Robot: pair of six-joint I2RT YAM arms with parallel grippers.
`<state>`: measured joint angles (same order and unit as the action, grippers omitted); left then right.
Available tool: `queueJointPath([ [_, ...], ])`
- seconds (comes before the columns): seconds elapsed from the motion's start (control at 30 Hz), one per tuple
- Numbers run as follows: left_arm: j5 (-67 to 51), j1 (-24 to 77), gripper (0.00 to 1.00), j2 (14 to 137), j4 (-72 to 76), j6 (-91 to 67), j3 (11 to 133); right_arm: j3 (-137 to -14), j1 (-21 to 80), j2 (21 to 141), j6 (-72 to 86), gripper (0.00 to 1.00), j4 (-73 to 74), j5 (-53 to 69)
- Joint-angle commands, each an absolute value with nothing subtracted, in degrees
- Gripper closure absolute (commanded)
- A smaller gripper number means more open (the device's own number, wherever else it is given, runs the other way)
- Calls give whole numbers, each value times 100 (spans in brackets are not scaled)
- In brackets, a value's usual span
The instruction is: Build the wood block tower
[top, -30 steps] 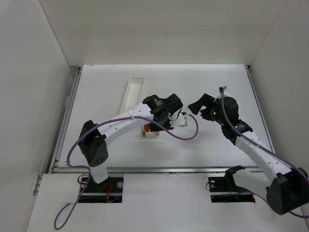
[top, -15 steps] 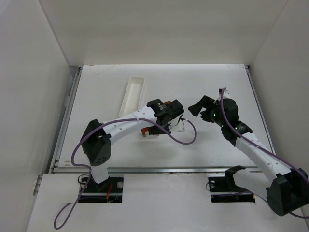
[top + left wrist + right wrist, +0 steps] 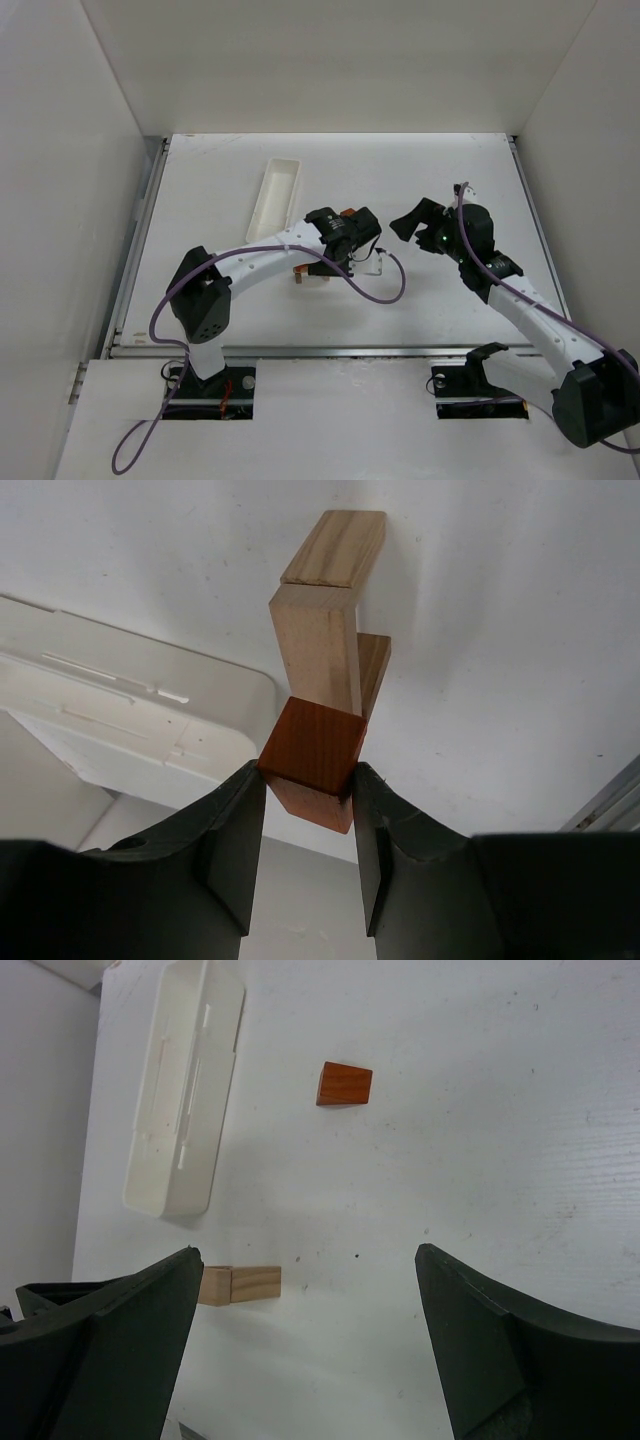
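In the left wrist view my left gripper (image 3: 308, 770) is shut on an orange-red roof-shaped block (image 3: 312, 748). Just beyond it stands the tan arch, a crossbar (image 3: 320, 655) on two uprights (image 3: 336, 548). I cannot tell whether the held block touches the crossbar. From above, the left gripper (image 3: 322, 262) hangs over the wood block tower (image 3: 308, 273), hiding most of it. My right gripper (image 3: 405, 222) stays open to the right, apart from the blocks. In the right wrist view the open right gripper (image 3: 305, 1252) frames bare table, a tan block (image 3: 242, 1284) and an orange-red block (image 3: 345, 1084).
A long white tray (image 3: 276, 190) lies behind and left of the blocks; it also shows at the left as the tray (image 3: 120, 695) and upper left as the tray (image 3: 185, 1090). A purple cable (image 3: 375, 285) loops over the table in front of the left wrist. White walls enclose the table.
The left wrist has shifted slightly toward the near right over the blocks, still holding the orange-red block. The right arm has not moved.
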<state>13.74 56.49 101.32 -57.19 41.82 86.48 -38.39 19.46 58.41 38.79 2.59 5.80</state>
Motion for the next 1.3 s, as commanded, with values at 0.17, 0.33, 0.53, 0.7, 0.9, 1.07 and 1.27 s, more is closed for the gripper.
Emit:
queueJointPath([
  [0.17,1591,5625,100,10063,-5739,4685,8587,-3788,1916,5757,3806,7,88,598],
  [0.33,1529,5625,100,10116,-5792,4737,8587,-3788,1916,5757,3806,7,88,598],
  [0.53,1468,5625,100,10292,-5845,4676,8719,-3788,1916,5809,3806,7,88,598],
  [0.7,1468,5678,100,10476,-5906,4562,8876,-3788,1916,5810,3753,7,88,598],
  [0.9,1521,5678,100,10529,-6099,4430,9105,-3735,1916,5810,3700,7,88,598],
  [1.07,1573,5678,100,10582,-6100,4368,9158,-3683,1916,5810,3700,7,35,598],
  [1.27,1748,5678,100,10582,-6213,4315,9264,-3683,1916,5757,3648,7,35,598],
])
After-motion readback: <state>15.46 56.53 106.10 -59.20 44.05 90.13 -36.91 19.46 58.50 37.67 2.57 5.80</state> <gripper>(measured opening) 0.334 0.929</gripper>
